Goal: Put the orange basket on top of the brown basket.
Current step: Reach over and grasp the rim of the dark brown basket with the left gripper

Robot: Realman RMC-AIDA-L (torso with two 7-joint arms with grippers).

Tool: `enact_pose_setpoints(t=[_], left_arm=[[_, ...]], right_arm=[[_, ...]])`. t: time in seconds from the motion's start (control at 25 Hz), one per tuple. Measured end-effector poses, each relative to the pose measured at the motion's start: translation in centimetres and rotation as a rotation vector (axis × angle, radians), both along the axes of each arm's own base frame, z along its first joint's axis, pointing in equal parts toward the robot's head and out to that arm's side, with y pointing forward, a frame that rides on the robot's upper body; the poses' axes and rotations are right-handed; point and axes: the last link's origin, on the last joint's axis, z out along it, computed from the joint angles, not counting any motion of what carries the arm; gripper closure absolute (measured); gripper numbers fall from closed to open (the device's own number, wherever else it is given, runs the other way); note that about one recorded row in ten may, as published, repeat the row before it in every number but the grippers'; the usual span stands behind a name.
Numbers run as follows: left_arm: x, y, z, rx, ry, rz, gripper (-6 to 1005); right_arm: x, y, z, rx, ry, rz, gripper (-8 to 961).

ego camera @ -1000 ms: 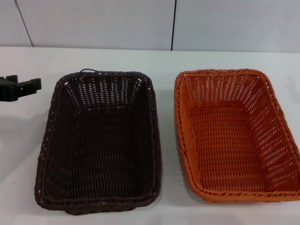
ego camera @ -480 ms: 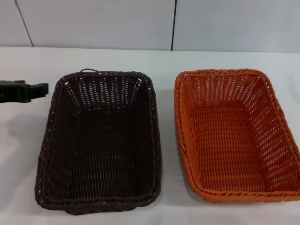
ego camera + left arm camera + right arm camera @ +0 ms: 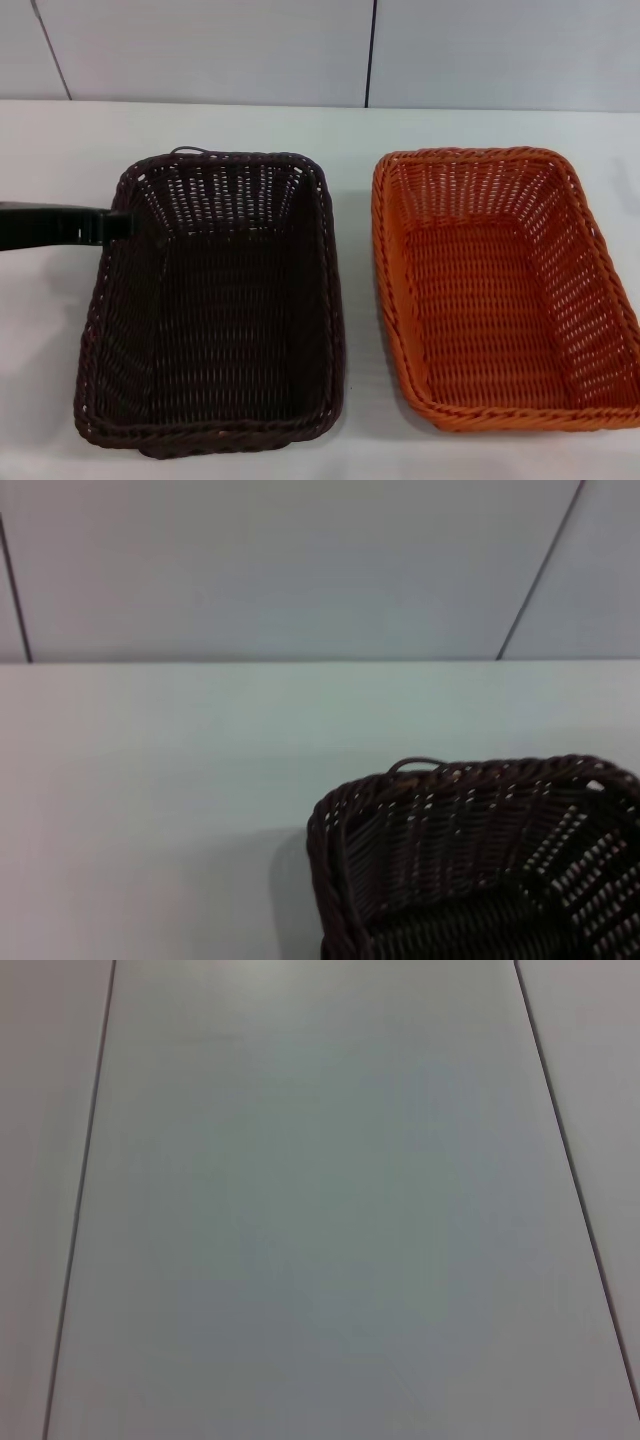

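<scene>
The brown basket (image 3: pixel 215 300) sits on the left half of the white table, and the orange basket (image 3: pixel 500 290) stands beside it on the right, a narrow gap between them. Both are upright with nothing inside. My left gripper (image 3: pixel 120 225) comes in from the left edge as a flat black bar, its tip at the brown basket's left rim near the far corner. The left wrist view shows that far corner of the brown basket (image 3: pixel 480 850). My right gripper is not visible in any view.
The white table (image 3: pixel 350 125) runs back to a pale panelled wall (image 3: pixel 200 50). Bare tabletop lies behind both baskets and left of the brown one. The right wrist view shows only pale panels (image 3: pixel 320 1200).
My left gripper has moved right and slightly nearer, from off the basket's far-left corner to its left rim. Neither basket has moved.
</scene>
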Motion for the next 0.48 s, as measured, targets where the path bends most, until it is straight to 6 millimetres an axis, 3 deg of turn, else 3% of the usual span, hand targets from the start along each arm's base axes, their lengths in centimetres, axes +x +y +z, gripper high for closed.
enact_pose_setpoints(t=[0.48], left_arm=[[-1.6, 0.4, -1.8, -0.014, -0.018, 0.078, 466]], right_arm=[[-0.2, 0.2, 0.1, 0.002, -0.003, 0.006, 225]])
